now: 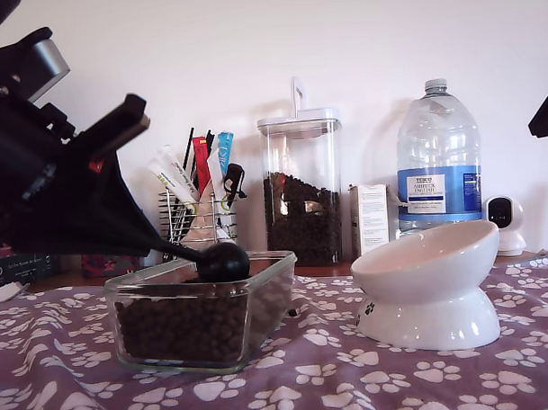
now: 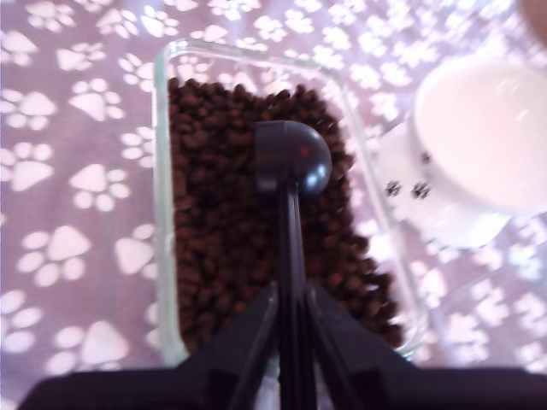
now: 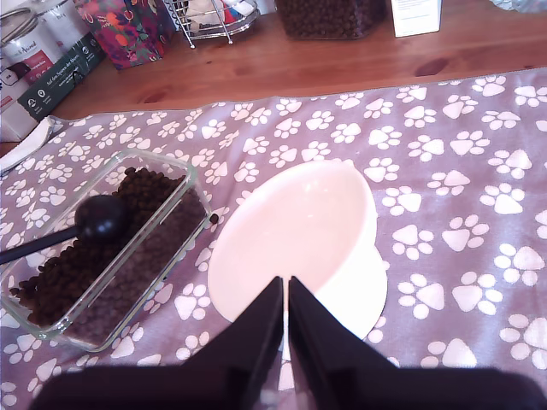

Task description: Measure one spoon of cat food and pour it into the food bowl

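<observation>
First end effector (image 2: 289, 329) clamps spoon (image 2: 291, 162) handle, cup above cat food (image 2: 231, 248) in glass dish (image 1: 259, 295) | second end effector (image 3: 285, 329) pinched, empty, over food bowl (image 3: 295, 231) | advice: dip deep, lift level.

The spoon (image 1: 220, 260) is a black plastic scoop with a long thin straight handle and a small round cup. It is hanging over the glass dish, cup bulging sideways toward the food bowl, its handle sloping up toward the exterior view's left.

The cat food (image 2: 231, 231) is lying as small round dark brown pellets, matte, filling the dish under the spoon's cup. One stray pellet is sitting on the cloth between dish and bowl.

The food bowl (image 1: 430, 285) is standing on the cloth at the exterior view's right, near the dish but apart from it. It is glossy white, with a tilted rim, a wide pedestal base and a small black paw print, and it is showing only a bare white inside.
</observation>
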`<move>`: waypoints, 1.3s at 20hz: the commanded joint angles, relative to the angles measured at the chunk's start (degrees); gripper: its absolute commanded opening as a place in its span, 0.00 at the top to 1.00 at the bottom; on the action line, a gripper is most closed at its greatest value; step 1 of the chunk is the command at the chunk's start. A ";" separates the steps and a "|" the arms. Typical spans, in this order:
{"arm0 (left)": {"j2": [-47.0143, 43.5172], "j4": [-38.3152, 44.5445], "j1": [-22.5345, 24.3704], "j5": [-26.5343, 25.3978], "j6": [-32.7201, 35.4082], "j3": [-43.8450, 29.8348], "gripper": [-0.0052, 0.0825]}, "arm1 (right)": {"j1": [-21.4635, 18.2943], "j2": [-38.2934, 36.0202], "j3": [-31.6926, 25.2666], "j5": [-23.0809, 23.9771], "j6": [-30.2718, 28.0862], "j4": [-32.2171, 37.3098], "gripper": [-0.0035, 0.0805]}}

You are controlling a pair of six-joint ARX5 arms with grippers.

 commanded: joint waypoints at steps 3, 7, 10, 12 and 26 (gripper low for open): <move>0.55 2.82 3.48 7.32 -6.01 0.24 0.96 | 0.20 0.24 -1.40 0.02 0.04 0.66 0.97; 0.63 2.71 7.82 13.38 -8.07 0.24 0.96 | 0.20 0.24 -1.40 0.02 0.04 0.70 0.97; 0.70 2.34 9.97 17.18 -8.68 0.24 0.96 | 0.20 0.24 -1.40 0.02 0.04 0.74 0.97; 1.46 2.43 10.99 18.56 -8.70 0.24 0.96 | 0.20 0.24 -1.40 0.02 0.07 0.79 0.97; 14.93 9.11 15.04 28.44 -12.70 0.24 0.96 | 0.20 0.24 -1.40 0.02 0.04 1.18 0.97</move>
